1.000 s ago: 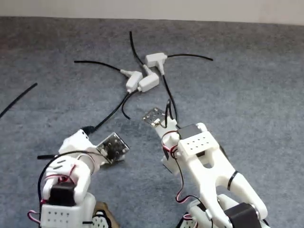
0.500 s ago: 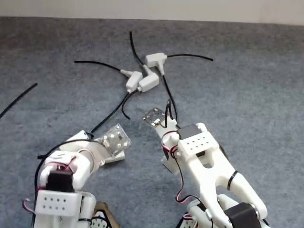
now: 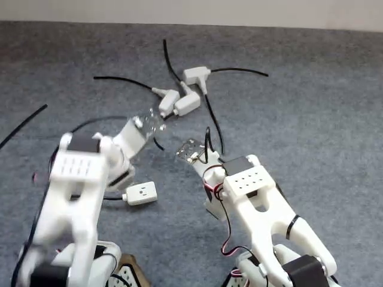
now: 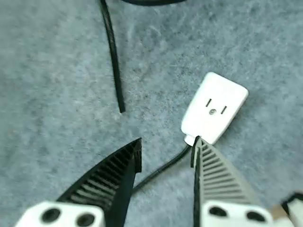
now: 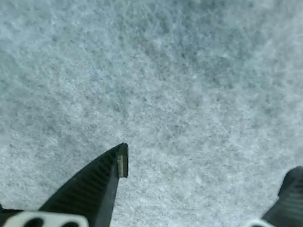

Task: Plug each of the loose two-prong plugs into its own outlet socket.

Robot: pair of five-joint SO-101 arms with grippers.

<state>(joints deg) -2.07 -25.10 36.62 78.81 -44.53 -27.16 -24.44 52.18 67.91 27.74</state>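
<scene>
**Both tools open, white socket lying on the grey desk**

The desk [image 3: 323,107] has a grey, fuzzy top. Low and left of the middle in the high view lies a white socket block [image 3: 142,192]. It is flat and boxy, its face is up, and two little slots show on it. A black cord runs out of its left end.

In the upper middle of the high view, three white pieces sit in a bunch. One is shaped like a T [image 3: 196,75]. Just below it, two longer pieces [image 3: 187,103] lie side by side and touch. Thin black cords [image 3: 119,79] run out from the bunch in many ways.

The left tool [image 3: 146,122] hangs just below and left of the bunch. In the left wrist view the left tool [image 4: 166,140] is spread open and grips nothing. A white socket [image 4: 215,108] with two slots and a round hole lies right at the tip of one finger. Its black cord runs under the gap between the fingers.

The right tool [image 3: 190,149] is in the middle of the high view, near a black cord. In the right wrist view the right tool [image 5: 208,158] is wide open over bare grey desk.
</scene>
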